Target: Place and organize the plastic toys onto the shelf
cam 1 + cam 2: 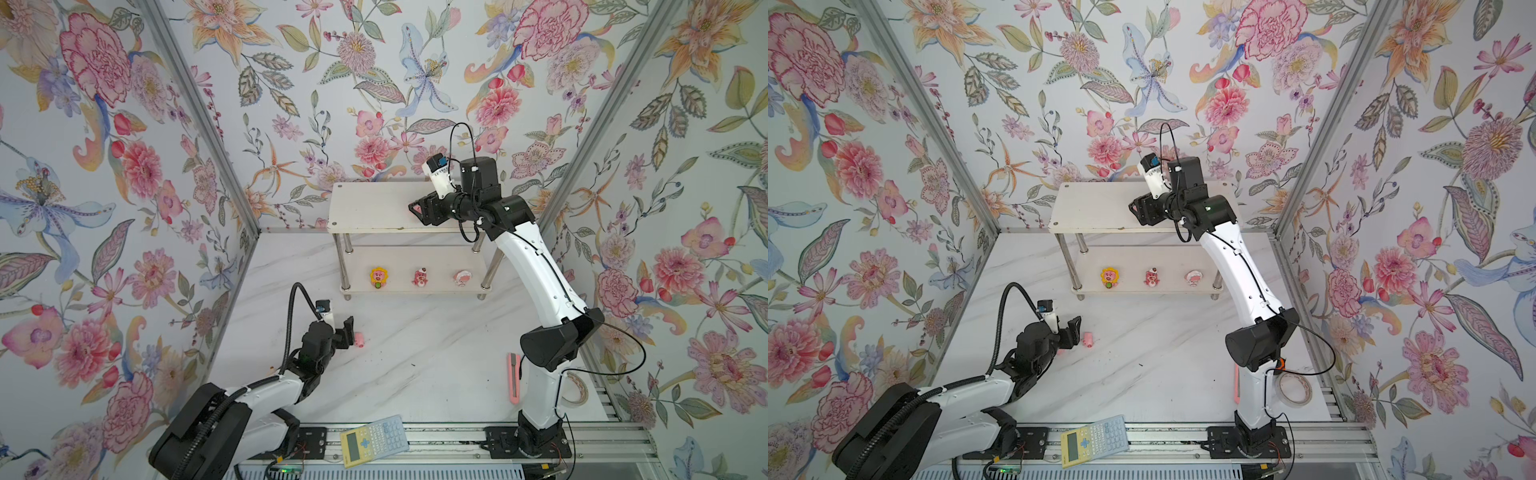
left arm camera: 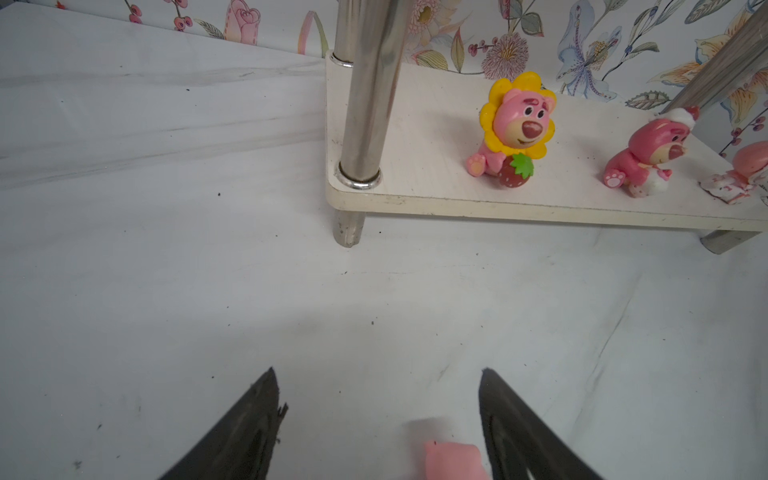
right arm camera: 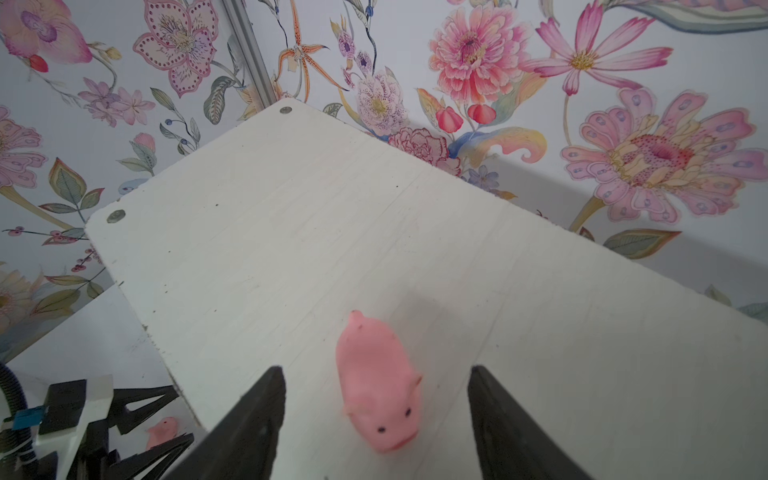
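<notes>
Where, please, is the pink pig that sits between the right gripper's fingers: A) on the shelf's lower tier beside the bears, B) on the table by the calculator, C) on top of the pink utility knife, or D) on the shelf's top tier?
D: in the right wrist view the pink pig lies on the white top tier of the shelf, between the spread fingers of the right gripper, with a gap on each side.

my right arm (image 1: 536,266) stretches high, holding my right gripper (image 1: 419,211) over the top tier of the shelf (image 1: 365,208), jaws wide apart. my left gripper (image 1: 350,332) sits low before the shelf, jaws apart.
</notes>
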